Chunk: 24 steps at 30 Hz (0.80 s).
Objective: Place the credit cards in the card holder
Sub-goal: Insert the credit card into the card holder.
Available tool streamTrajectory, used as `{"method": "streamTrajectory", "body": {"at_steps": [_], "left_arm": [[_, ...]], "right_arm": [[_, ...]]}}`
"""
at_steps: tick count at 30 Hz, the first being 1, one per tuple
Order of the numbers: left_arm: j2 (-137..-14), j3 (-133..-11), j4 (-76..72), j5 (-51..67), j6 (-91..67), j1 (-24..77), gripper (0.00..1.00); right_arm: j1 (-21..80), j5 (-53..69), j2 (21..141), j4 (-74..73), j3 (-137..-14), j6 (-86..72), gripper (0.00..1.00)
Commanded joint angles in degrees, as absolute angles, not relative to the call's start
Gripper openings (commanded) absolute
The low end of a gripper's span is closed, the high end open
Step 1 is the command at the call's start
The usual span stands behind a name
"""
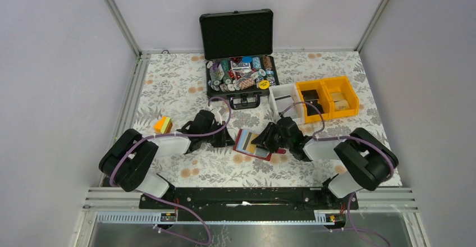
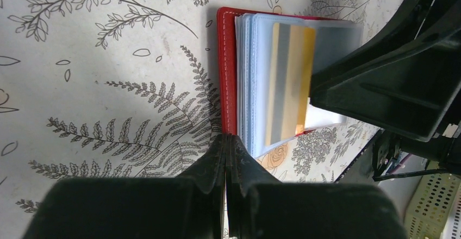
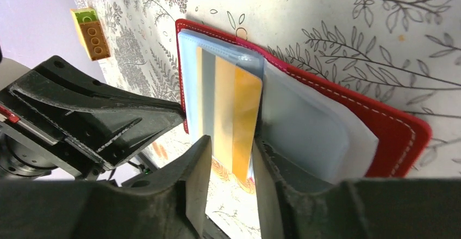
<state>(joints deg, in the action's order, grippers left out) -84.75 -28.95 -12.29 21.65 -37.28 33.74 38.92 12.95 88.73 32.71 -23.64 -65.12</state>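
Holder lies open, sleeves up, flat on the surface. One gold-and-grey card sits on the holder's sleeves, far end apparently under clear plastic, near end jutting out of the sleeve's mouth: judged partly seated, not home. Right fingers parted, straddling the jutting end, grasping nothing that shows. Left fingers clenched, empty, tips at the holder's red edge; contact cannot be told. Left to do: push this card fully in. Whether more cards wait in the bins beyond the holder cannot be told.
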Motion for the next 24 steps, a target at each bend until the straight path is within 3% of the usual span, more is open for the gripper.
{"method": "streamTrajectory", "body": {"at_steps": [1, 7, 24], "left_arm": [[-82.69, -28.57, -14.02, 21.94, -37.89, 33.97, 0.0], [-82.62, -28.48, -14.24, 22.2, -38.06, 33.92, 0.0], [-81.79, -28.21, -14.59, 22.74, -37.79, 33.93, 0.0]], "right_arm": [[39.48, 6.63, 82.7, 20.11, -25.68, -58.93, 0.44], [39.53, 4.71, 80.8, 16.5, -26.42, -57.39, 0.46], [40.41, 10.02, 90.42, 24.2, -32.47, -56.59, 0.26]]}}
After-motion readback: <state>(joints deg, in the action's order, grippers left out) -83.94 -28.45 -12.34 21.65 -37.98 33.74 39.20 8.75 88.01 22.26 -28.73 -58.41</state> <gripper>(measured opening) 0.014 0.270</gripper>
